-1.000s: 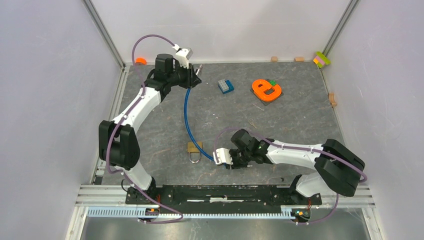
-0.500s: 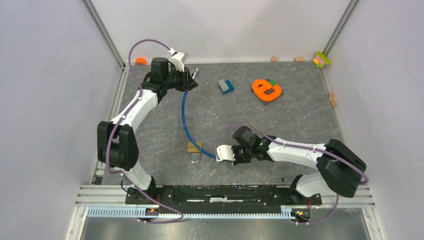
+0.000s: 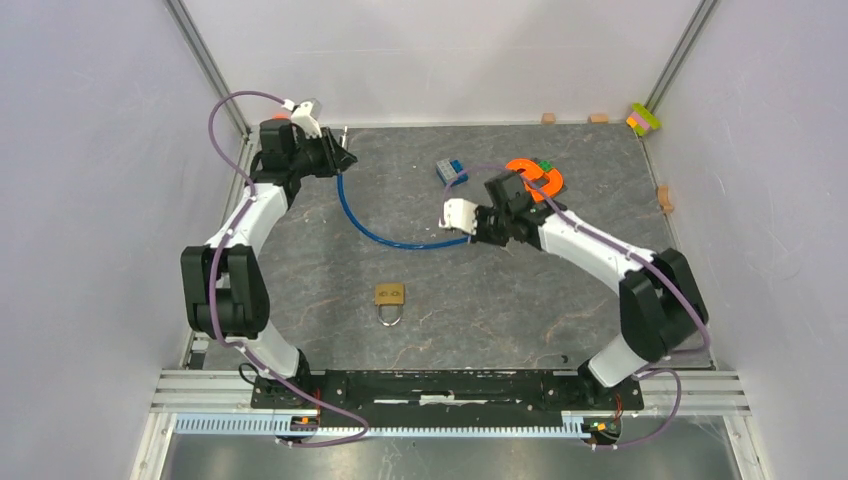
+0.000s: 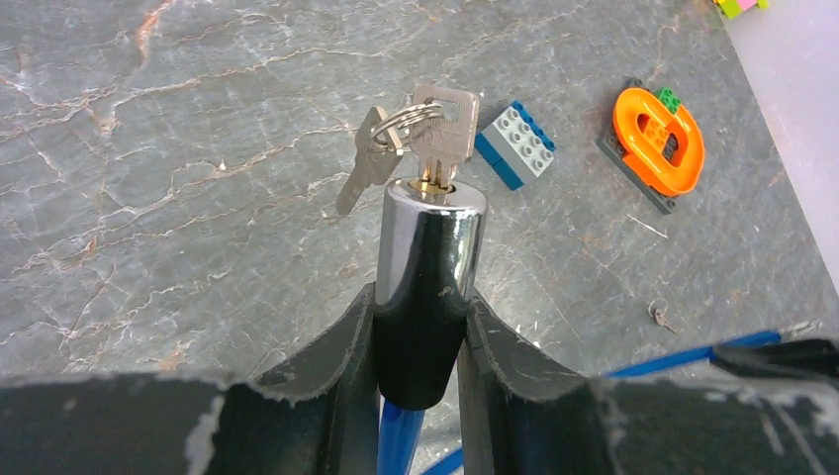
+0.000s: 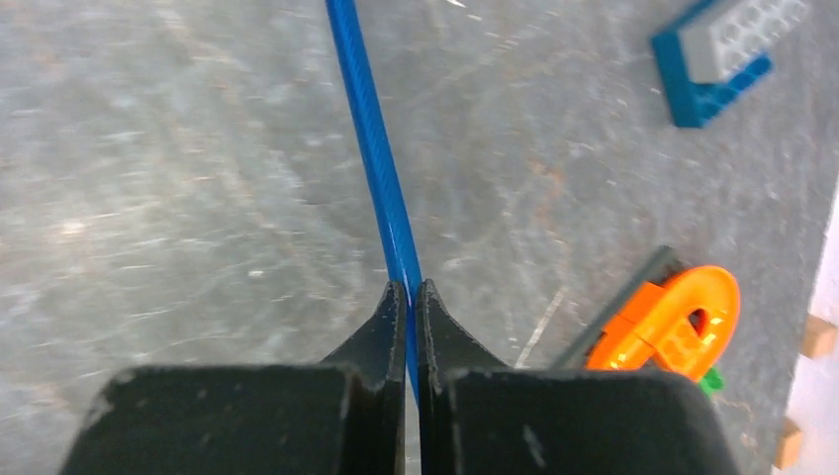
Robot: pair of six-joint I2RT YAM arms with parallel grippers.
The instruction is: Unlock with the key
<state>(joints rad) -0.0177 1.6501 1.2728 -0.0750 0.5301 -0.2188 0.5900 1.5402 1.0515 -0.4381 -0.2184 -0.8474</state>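
Left pincer (image 4: pixel 420 332): narrowed onto the black-and-chrome lock barrel (image 4: pixel 432 223), which we see standing out past the fingertips.
Key (image 4: pixel 442 129): seated in the barrel's end. A ring through its head carries a second key (image 4: pixel 362 170) that hangs to the left.
Right pincer (image 5: pixel 412 297): closed tight on the blue cable (image 5: pixel 376 158). In the overhead view we note the cable curving from the upper left of the frame to the centre.
Padlock (image 3: pixel 390 297): flat on the counter (image 3: pixel 300 260), lower centre, well apart from both pincers.
Blue-grey brick (image 4: pixel 514 143) and orange letter (image 4: pixel 658 139): upper right of the left wrist view.
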